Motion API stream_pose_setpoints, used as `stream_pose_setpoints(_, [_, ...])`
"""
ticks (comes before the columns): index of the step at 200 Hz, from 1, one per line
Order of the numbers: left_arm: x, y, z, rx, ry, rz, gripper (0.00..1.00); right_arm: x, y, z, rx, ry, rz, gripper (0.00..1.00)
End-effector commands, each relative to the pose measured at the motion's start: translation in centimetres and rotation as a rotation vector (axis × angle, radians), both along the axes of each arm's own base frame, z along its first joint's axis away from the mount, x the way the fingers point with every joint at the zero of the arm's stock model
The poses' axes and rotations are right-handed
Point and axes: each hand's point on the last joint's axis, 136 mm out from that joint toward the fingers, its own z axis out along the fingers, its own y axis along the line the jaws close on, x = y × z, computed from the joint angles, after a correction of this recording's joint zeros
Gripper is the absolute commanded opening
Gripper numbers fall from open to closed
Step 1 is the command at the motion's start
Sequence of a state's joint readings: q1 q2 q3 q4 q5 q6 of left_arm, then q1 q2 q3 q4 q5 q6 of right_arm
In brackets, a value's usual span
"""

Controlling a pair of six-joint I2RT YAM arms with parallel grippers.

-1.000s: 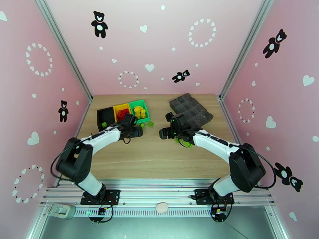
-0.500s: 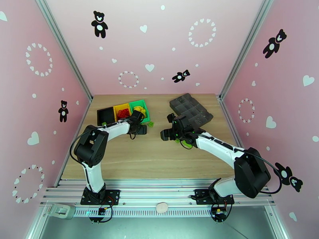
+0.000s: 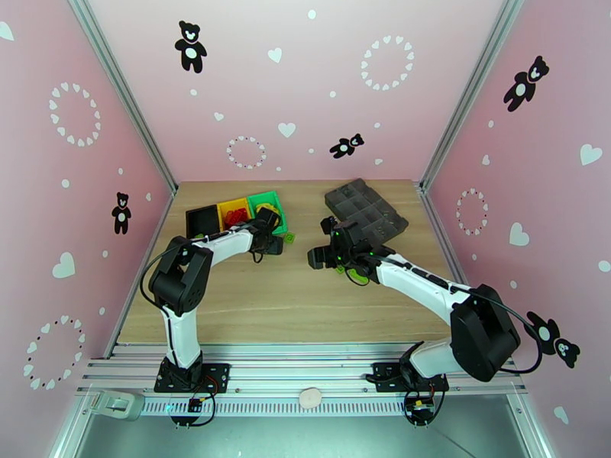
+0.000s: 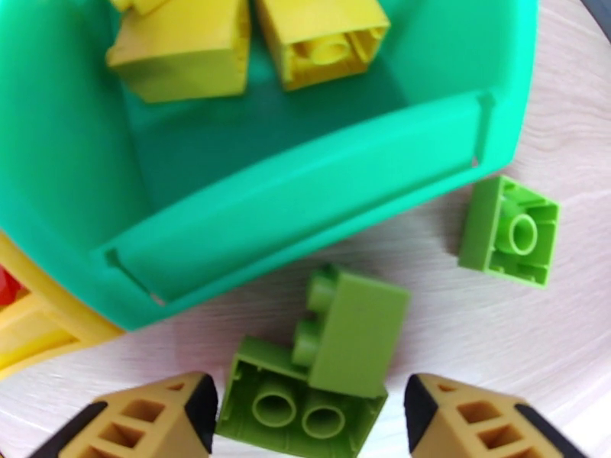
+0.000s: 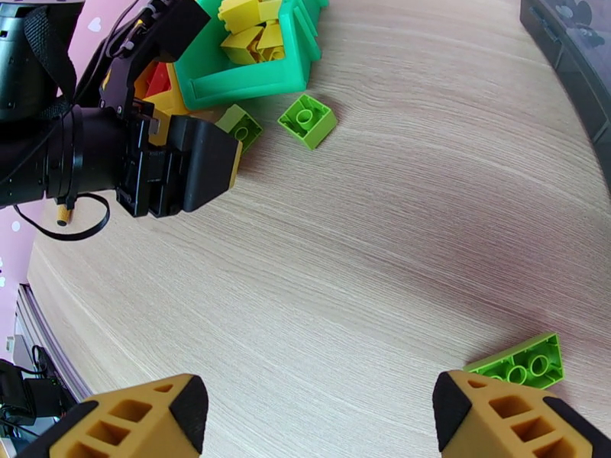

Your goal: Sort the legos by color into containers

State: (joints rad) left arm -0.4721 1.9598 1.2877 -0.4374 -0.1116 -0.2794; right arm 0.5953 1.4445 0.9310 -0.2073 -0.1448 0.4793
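The left gripper [image 3: 272, 243] is reached out over the table [image 3: 290, 307] to the near right corner of the green bin [image 3: 269, 200]. That bin is set at the right end of a row with the yellow bin [image 3: 231, 210] and the black bin [image 3: 202, 220]. In the left wrist view its jaws are held apart around a pair of green bricks [image 4: 328, 360], one leaned on the other, which are laid on the wood just outside the bin's near wall. The fingertip [image 4: 153, 421] on the left of that view is seen just beside the lower brick, a gap is left on the other side, and nothing is gripped. A single green brick [image 4: 510, 232] is laid hollow side up to the right, near the bin's corner. Yellow bricks [image 4: 321, 32] are held in the green bin and red bricks [image 3: 237, 216] in the yellow bin.

The right gripper [image 3: 315, 258] is held low over the middle of the table, in front of the grey tray [image 3: 366, 208]. Its jaws are spread wide and nothing is held between them. One more green brick [image 5: 523, 364] is seen on the wood just beside one of its fingertips [image 5: 519, 421], well apart from the bins
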Motion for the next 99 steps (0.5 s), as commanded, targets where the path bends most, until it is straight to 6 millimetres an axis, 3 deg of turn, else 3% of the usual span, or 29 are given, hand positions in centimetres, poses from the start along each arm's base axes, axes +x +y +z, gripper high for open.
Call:
stream_pose_setpoints(1, [-0.3,-0.7,-0.7,0.014,0.021,-0.031,0.67,0.1,-0.2,1.3,0.007,-0.022,-0.004,0.83])
stream_pose_setpoints(52, [-0.3,-0.3,-0.2,0.036,0.011,-0.01,0.49,0.0,-0.3,1.5,0.007,-0.028,-0.007,0.83])
stream_pose_setpoints(99, [-1.5,0.2,2.3,0.032,-0.028,-0.001,0.45,0.1,-0.3,1.8,0.016,-0.035,-0.006,0.83])
